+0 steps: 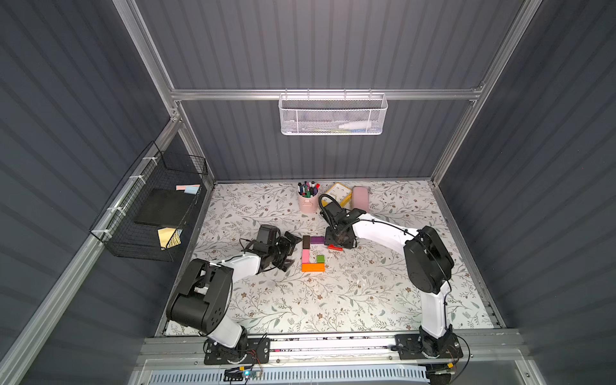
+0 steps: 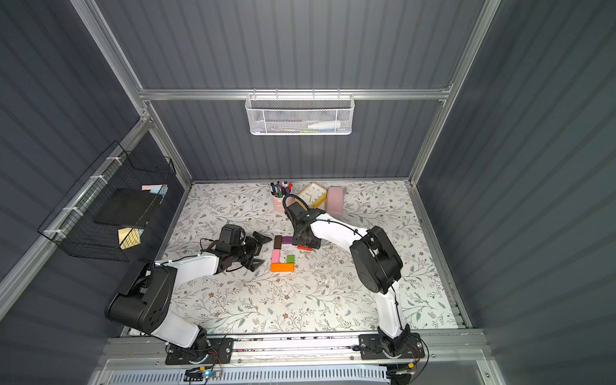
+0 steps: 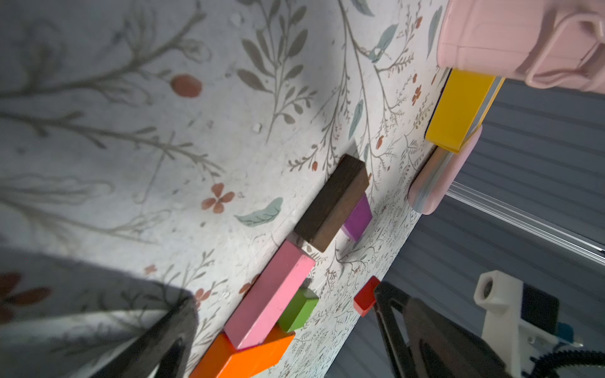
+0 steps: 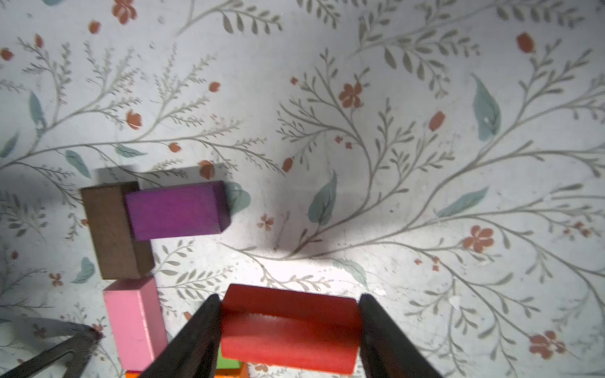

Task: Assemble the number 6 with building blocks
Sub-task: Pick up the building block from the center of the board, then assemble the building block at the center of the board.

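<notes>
Right claw [image 4: 288, 299] pinches the red block [image 4: 288, 330] by its short ends, at 2 o'clock of the green cube [image 1: 320, 258]. Left claw [image 1: 292, 251] is spread wide, idle at 9 o'clock of the unfinished 6. Brown [image 1: 306, 242] and pink [image 1: 305, 256] form the spine, purple [image 1: 317, 240] the top bar, orange [image 1: 312, 267] the base. Red likely belongs at green's 12 o'clock, butting pink. It is best lowered level and parallel to orange, then released without nudging green.
</notes>
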Robot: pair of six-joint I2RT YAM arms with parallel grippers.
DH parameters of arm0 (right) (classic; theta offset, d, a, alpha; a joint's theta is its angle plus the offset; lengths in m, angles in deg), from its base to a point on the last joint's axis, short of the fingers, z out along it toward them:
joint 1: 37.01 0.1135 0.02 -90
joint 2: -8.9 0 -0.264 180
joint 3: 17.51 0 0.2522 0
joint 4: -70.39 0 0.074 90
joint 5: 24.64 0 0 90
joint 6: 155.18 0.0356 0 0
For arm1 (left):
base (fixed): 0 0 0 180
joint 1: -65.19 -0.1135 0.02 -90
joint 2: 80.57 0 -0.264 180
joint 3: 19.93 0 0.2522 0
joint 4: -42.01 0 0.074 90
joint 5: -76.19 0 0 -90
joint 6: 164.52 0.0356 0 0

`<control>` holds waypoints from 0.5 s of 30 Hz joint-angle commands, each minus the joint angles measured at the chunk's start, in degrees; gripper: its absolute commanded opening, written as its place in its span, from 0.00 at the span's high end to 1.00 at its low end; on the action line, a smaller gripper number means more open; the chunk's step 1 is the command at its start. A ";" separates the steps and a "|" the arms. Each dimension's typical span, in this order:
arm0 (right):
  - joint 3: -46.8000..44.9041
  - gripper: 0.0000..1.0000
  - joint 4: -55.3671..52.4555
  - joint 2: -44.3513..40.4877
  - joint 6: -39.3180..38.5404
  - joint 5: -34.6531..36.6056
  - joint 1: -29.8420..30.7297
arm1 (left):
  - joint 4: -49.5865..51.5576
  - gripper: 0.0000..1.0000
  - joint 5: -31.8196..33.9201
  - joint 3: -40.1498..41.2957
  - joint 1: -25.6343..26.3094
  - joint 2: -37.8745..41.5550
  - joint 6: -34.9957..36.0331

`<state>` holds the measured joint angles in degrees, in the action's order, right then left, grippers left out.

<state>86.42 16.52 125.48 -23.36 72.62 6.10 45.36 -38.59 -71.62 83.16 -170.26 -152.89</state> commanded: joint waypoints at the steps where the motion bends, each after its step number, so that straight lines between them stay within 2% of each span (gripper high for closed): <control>1: 1.84 0.38 -2.60 1.59 -3.02 -0.60 -0.21 | 5.23 0.01 1.24 0.54 -1.15 -1.80 1.46; 15: 2.02 0.38 1.27 2.02 -4.52 -2.66 1.26 | 5.23 0.01 0.80 0.97 -3.21 -2.29 1.90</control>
<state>87.43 17.39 126.48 -27.51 70.39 6.60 45.36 -39.61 -71.62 80.41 -170.44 -152.87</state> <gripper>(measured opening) 0.625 0.994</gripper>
